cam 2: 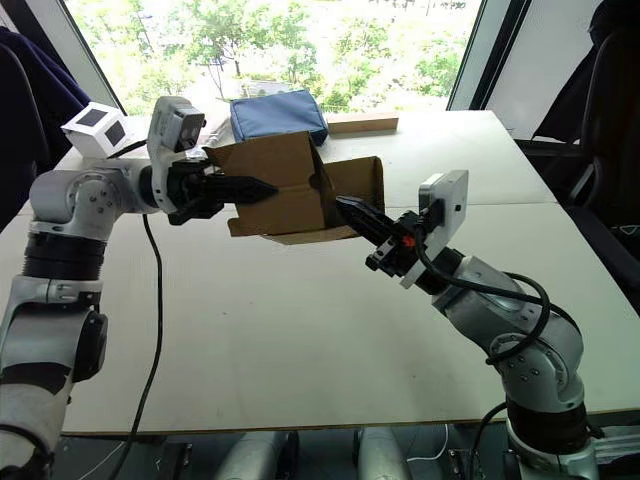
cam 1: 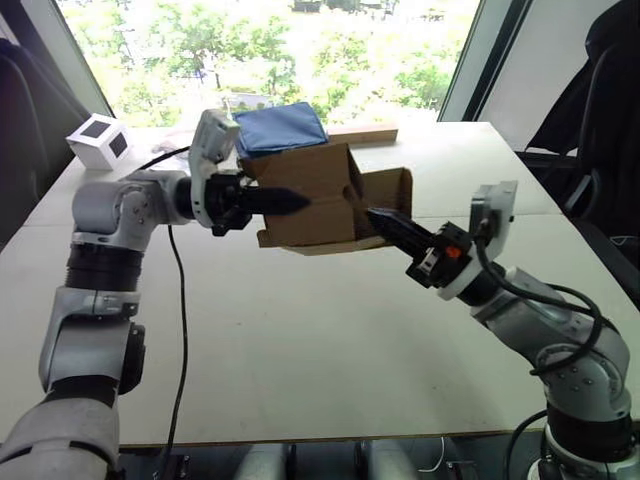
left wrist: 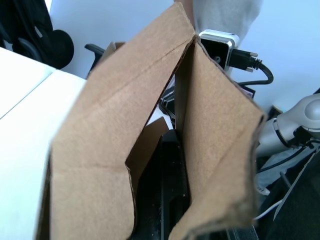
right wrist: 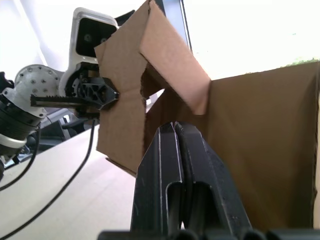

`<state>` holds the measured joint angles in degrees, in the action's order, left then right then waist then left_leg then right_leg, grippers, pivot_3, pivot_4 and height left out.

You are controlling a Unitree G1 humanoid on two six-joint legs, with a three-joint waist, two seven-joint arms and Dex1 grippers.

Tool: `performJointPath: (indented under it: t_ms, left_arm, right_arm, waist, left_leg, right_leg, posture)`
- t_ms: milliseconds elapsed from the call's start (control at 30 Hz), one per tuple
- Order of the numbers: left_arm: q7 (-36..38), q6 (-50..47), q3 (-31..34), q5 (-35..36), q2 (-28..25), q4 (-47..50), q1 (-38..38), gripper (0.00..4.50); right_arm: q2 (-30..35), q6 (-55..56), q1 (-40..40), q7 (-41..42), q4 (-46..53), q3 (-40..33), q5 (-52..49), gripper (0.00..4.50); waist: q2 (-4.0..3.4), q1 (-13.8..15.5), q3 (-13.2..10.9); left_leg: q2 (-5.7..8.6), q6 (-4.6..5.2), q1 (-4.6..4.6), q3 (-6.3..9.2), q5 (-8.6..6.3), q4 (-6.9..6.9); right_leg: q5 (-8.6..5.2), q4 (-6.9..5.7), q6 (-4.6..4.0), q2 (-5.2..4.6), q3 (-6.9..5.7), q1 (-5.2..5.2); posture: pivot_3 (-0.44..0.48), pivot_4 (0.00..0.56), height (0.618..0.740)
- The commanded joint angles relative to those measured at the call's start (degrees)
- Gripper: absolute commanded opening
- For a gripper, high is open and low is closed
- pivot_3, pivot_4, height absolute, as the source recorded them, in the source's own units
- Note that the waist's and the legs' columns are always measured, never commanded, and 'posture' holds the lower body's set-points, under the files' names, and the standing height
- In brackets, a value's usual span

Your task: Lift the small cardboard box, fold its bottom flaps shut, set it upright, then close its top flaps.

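White cube, blue pouch, wooden block on table.

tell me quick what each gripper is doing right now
Left gripper: shut on the small brown cardboard box, held above the table.
Right gripper: shut, holding nothing, tips pushed against the box's open end.

Left arm is reaching forward at chest height, forearm level; left tool is pointing toward the right side, fingers pressed together on the box. Right arm is angling up from the elbow; right tool is closed, tips touching the box's open end.
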<state>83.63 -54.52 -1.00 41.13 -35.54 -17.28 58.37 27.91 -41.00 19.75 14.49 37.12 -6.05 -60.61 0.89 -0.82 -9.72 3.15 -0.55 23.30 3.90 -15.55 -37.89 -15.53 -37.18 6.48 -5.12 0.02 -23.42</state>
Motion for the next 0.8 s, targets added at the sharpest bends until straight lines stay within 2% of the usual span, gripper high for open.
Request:
performJointPath:
  t_ms: [33, 167, 267, 367, 533, 800]
  left_arm:
    - [-0.27, 0.56, 1.29, 0.57, -0.14, 1.55, 1.24, 0.0]
    - [-0.54, 1.25, 1.64, 0.18, -0.25, 0.59, 1.8, 0.0]
    - [-0.53, 1.72, 1.73, 0.06, -0.32, 0.37, 1.85, 0.0]
    - [-0.49, 1.89, 1.84, 0.14, -0.39, 0.16, 2.0, 0.0]
    - [-0.31, 1.8, 1.87, 0.48, -0.13, -0.17, 2.56, 0.0]
    - [0.71, 0.9, 1.34, 0.9, -0.25, 0.35, 2.81, 0.0]
  right_arm:
    - [-0.52, 0.92, 1.49, 0.37, 0.54, 0.63, 1.06, 0.02]
    - [1.77, 0.45, 1.09, 0.0, 1.25, -4.17, -2.99, 0.02]
    - [3.97, -0.13, -0.44, -1.3, 2.74, -8.66, -10.86, 0.02]
    - [7.93, -2.23, -3.73, -1.14, 5.2, -9.42, -15.64, 0.02]
    - [10.98, -2.65, -8.88, -0.07, 6.8, -5.87, -9.97, 0.02]
    - [9.13, 0.86, -7.63, 0.65, 2.53, -3.17, 1.31, 0.02]
  waist:
    - [0.0, 0.0, 0.0]
    - [0.0, 0.19, 0.0]
    - [0.0, 0.2, 0.0]
    - [0.0, 0.14, 0.0]
    - [0.0, -0.01, 0.0]
    - [0.0, 0.14, 0.0]
  left_leg:
    - [0.0, 0.0, 0.0, 0.0, 0.0, 0.0]
    - [0.01, 0.0, 0.0, 0.0, 0.0, 0.0]
    - [0.02, 0.0, 0.0, 0.0, 0.0, -0.01]
    - [0.01, 0.01, 0.0, 0.01, 0.0, 0.0]
    - [0.0, 0.02, 0.0, 0.01, -0.01, 0.0]
    - [0.01, 0.02, 0.0, -0.01, -0.01, -0.01]
  right_leg:
    - [0.0, 0.0, 0.0, 0.0, 0.0, 0.0]
    - [0.0, 0.0, 0.0, -0.01, 0.0, 0.01]
    - [0.0, 0.01, 0.0, -0.03, 0.0, 0.03]
    - [0.0, 0.01, 0.0, -0.03, 0.0, 0.03]
    - [0.0, 0.01, 0.0, -0.01, 0.0, 0.03]
    - [0.0, 0.0, 0.0, 0.0, -0.01, 0.03]
  posture:
    - [0.0, 0.15, 0.74]
    - [0.0, 0.15, 0.74]
    - [0.0, 0.15, 0.74]
    - [0.0, 0.15, 0.74]
    - [0.0, 0.15, 0.74]
    - [0.0, 0.15, 0.74]
